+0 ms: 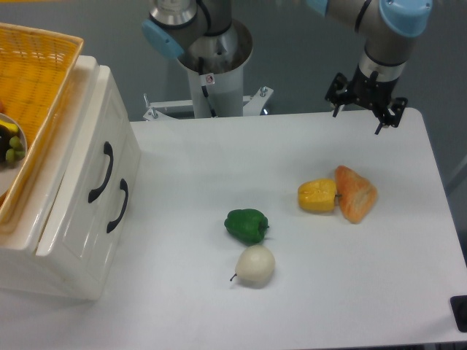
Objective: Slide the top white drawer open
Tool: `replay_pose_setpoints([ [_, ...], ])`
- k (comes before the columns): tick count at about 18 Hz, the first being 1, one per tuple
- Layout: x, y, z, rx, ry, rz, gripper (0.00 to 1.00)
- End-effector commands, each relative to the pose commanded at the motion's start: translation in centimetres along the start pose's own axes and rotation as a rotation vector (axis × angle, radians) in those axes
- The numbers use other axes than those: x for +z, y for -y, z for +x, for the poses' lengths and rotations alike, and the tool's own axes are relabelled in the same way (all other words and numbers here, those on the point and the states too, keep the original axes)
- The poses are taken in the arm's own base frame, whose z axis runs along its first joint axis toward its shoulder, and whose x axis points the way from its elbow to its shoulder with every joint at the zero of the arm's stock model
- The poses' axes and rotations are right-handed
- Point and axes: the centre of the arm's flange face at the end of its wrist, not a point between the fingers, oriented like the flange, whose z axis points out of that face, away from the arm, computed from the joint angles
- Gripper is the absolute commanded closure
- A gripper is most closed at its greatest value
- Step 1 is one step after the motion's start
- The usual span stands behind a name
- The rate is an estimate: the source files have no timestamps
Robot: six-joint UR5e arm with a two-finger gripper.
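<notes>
Where the white surface (219, 313) comes nearest the camera, a pale pear-shaped fruit (255, 265) lies just in front of a green pepper (246, 224), the two almost touching. Left of them stands a white two-drawer cabinet (62, 273), seen from above at an angle. Its two black handles sit side by side on the panelled front; the top white drawer (86, 157) carries the handle (101, 172) nearer the cabinet's top edge, the lower drawer (109, 230) the handle (118, 205) beside it. Both drawer fronts lie flush with the cabinet face, the top one closed. An orange woven basket (36, 87) rests on the cabinet top, with a dish of small green and dark items at the frame's left edge. Farther back and to the right, a yellow pepper (317, 195) touches an orange wedge-shaped object (355, 193). At the rear, the arm's grey base column (213, 73) stands at the surface's far edge. The arm reaches right, its wrist pointing straight down, so the black hand (365, 109) hangs above the far right corner, well apart from the cabinet, empty, its fingers spread apart.
</notes>
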Motion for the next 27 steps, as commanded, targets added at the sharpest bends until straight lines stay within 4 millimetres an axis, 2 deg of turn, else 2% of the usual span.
replay_pose_setpoints([
  [4,-0.5,0.2,-0.2,-0.001,0.001,0.011,0.0],
  [8,0.8,0.9,0.6,0.013,-0.017,-0.002,0.0],
  [10,1.8,0.5,1.0,0.01,-0.038,-0.007,0.0],
  [15,2.9,0.7,2.0,0.012,-0.07,-0.006,0.0],
  [19,2.7,0.6,2.7,-0.008,-0.102,-0.015,0.0],
  [22,2.2,0.7,2.8,-0.086,-0.108,-0.021,0.0],
  [27,1.9,1.9,3.5,-0.181,-0.102,-0.023,0.0],
])
